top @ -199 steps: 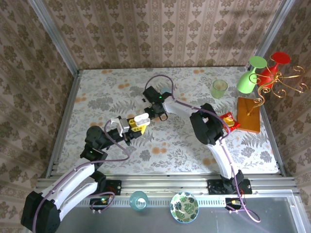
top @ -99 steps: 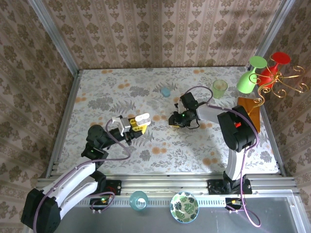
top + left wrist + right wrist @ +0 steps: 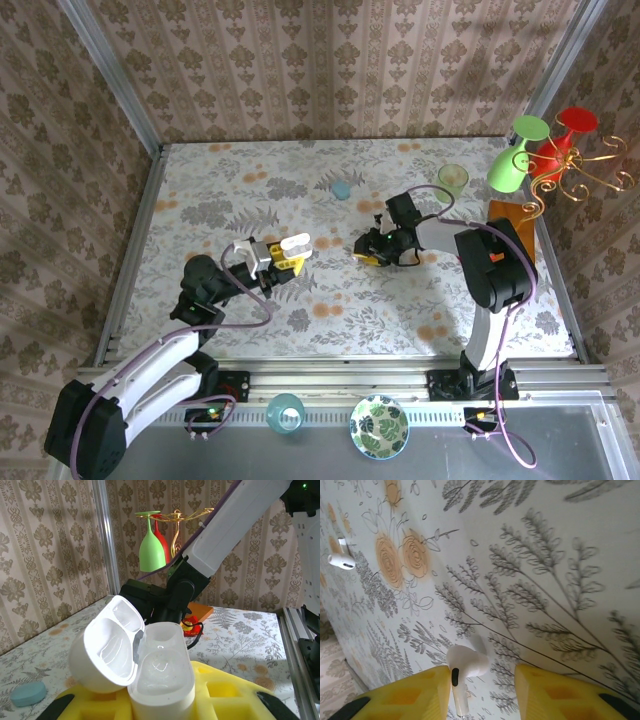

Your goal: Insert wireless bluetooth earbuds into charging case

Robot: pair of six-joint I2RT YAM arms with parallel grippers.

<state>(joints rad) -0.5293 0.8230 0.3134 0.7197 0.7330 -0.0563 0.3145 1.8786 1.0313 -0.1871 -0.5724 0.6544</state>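
Two arms, itemised from my left. Left gripper (image 3: 283, 258): its yellow foam pads (image 3: 222, 692) are closed on the charging case (image 3: 296, 243), a glossy white rounded pebble held above the table left of centre. The case's hinged lid (image 3: 107, 652) is swung open to the left, and I see two smooth moulded wells of bare shiny plastic in the base. Teal lump (image 3: 341, 189): matte, flat and rounded, on the far half of the floral-printed table (image 3: 230, 180), well apart from both grippers. Right gripper (image 3: 480, 672): low over the tabletop right of centre, jaws apart, with one blocky yellow foam finger on either side of an earbud (image 3: 465, 664). That earbud is smooth white with a short stem and lies on the table, unclamped. The stem runs just beside one finger, and I cannot tell whether they touch. Second earbud (image 3: 341, 561): same white plastic, lying on the print well clear of the fingers. From the left wrist camera, the right arm's (image 3: 235, 525) white link and black wrist stand between the open case and the far right corner, partly covering the glass rack. Cup (image 3: 451, 182): pale green, translucent, far right of the table. Board (image 3: 515, 240): flat orange wood, at the right edge. Rack (image 3: 590, 180): curled gold wire, carrying a green wine glass (image 3: 507, 168) and a red wine glass (image 3: 558, 150) hung upside down.
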